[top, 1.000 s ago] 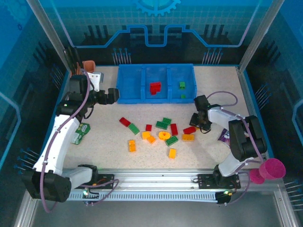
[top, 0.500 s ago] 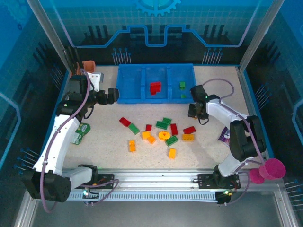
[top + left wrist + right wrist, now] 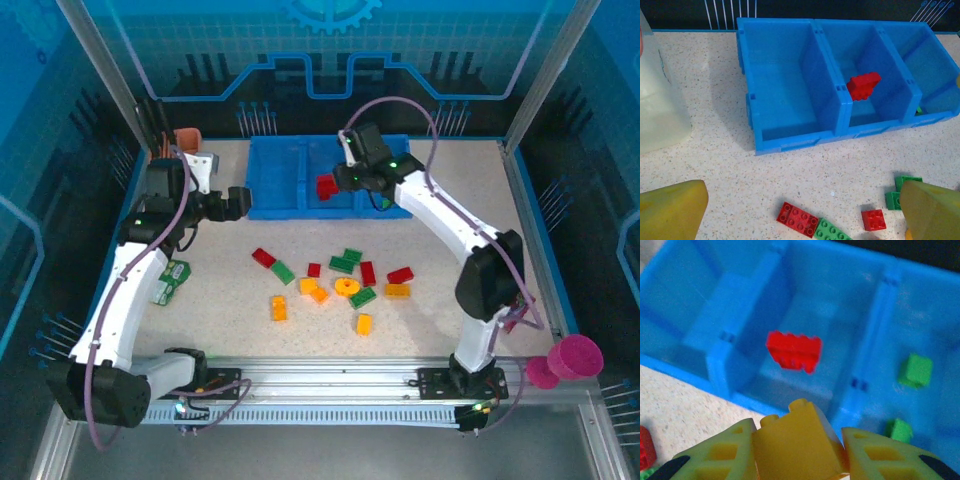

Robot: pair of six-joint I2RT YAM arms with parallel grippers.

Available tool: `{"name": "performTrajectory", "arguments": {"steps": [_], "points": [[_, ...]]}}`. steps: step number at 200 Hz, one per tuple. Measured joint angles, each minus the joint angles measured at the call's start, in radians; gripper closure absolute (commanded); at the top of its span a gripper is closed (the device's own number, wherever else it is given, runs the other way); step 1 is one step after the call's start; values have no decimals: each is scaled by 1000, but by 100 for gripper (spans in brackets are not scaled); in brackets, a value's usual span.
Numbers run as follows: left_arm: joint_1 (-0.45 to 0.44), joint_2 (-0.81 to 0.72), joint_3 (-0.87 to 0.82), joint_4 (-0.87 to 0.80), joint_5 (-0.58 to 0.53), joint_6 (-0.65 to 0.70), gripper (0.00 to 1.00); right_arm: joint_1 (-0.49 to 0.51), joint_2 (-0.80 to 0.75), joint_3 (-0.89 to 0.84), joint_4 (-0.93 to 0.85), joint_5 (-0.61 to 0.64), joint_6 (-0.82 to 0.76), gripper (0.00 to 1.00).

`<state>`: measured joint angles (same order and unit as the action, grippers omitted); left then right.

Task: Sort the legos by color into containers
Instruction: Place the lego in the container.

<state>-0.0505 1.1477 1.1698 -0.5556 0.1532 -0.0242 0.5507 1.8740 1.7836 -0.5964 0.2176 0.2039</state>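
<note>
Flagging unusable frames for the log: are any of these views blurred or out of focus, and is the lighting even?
Right wrist view: soft all over, the red brick and tray edges smeared, the yellow brick in the right end effector fuzzy. Left wrist view: tray crisp, only its near fingers defocused. Top view: sharp, evenly lit, soft shadows.

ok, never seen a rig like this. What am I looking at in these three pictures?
Two white robot arms, left and right, are bolted at the table's near edge. The overhead picture looks down from behind them. The other two come from a camera on each wrist.

The left end effector is open and empty, near the left end of a low blue plastic three-compartment tray. The right end effector is shut on a yellow plastic brick above that tray.

The middle compartment holds a red brick, the right one two green bricks. More red, green and yellow bricks lie loose on the speckled tabletop.
</note>
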Motion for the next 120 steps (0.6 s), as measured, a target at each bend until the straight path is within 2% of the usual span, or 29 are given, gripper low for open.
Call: {"name": "performTrajectory", "arguments": {"steps": [78, 120], "points": [[0, 0, 0, 0, 0, 0, 1, 88, 362, 357, 130, -96, -109, 61], [0, 0, 0, -1, 0, 0, 1, 126, 534, 518, 131, -81, -230, 59]]}}
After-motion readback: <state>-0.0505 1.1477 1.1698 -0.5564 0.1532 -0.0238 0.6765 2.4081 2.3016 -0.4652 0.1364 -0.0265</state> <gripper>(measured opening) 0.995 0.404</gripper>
